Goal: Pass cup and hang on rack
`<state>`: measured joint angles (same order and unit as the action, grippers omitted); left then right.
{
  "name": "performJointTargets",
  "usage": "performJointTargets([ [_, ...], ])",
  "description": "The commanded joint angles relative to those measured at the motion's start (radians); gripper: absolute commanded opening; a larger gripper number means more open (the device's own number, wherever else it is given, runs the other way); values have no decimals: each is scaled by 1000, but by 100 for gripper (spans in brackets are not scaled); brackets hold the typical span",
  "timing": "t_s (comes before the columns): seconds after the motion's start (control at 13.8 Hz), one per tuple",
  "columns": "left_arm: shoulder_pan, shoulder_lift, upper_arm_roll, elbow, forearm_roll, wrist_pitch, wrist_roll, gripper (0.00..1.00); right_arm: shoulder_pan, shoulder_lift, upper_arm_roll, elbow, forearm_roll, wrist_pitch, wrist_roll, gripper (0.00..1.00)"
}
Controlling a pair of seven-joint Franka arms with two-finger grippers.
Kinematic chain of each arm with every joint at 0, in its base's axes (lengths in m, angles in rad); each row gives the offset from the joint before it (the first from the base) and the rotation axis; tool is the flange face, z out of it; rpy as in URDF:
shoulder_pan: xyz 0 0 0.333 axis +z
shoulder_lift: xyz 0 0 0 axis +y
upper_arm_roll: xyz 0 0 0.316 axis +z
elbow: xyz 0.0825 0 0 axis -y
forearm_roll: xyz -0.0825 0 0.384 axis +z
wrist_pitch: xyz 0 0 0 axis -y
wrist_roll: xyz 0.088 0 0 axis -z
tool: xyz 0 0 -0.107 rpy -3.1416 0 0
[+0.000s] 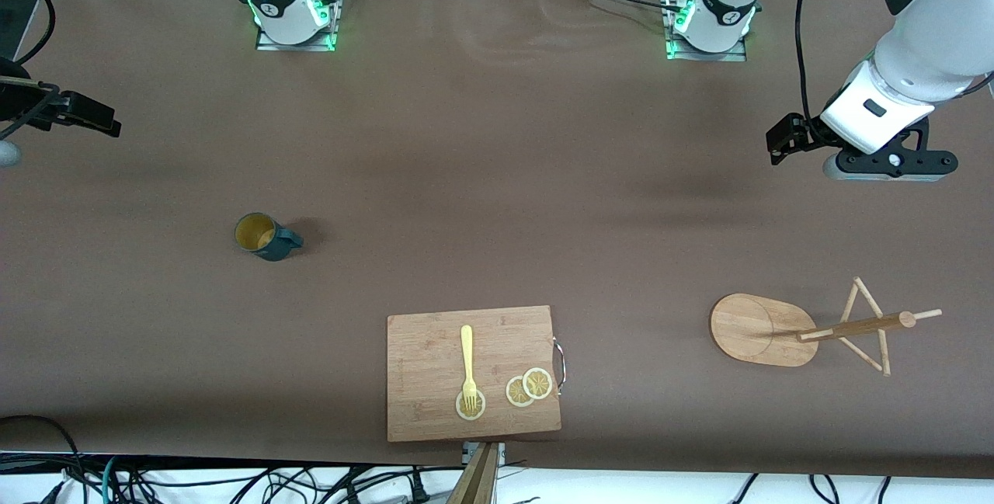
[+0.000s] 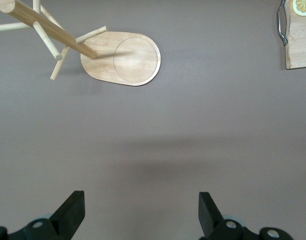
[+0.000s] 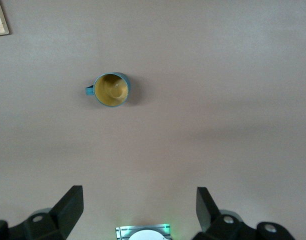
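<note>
In the front view, the cup (image 1: 265,236) stands upright on the table (image 1: 497,178) toward the right arm's end, its handle pointing toward the left arm's end. The right gripper (image 1: 93,117) hangs over bare table at that end, well apart from the cup. The rack (image 1: 808,328) stands toward the left arm's end, and the left gripper (image 1: 783,140) hangs over bare table well apart from it. A cutting board (image 1: 435,403) lies between cup and rack, nearer the camera, carrying a yellow fork (image 1: 467,360) and lemon slices (image 1: 530,387).

In the left wrist view, the left gripper (image 2: 141,210) has its fingers spread wide with nothing between them; the rack (image 2: 123,59) sits well ahead of them, apart from the board's corner (image 2: 298,45).

In the right wrist view, the right gripper (image 3: 139,209) is likewise spread and empty, with the cup (image 3: 111,90) well ahead of it, yellow inside showing.
</note>
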<state>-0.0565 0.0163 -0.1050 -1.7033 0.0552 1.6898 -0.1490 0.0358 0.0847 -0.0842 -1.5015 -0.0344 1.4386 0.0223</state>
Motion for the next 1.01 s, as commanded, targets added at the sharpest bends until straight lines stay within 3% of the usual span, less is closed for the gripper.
performJointTargets([
  [0.0, 0, -1, -1, 13, -6, -15, 6, 100, -7, 7, 6, 20, -10, -4, 1, 100],
  [0.94, 1, 1, -21, 13, -3, -12, 6, 100, -8, 7, 3, 20, -12, 6, 1, 100],
])
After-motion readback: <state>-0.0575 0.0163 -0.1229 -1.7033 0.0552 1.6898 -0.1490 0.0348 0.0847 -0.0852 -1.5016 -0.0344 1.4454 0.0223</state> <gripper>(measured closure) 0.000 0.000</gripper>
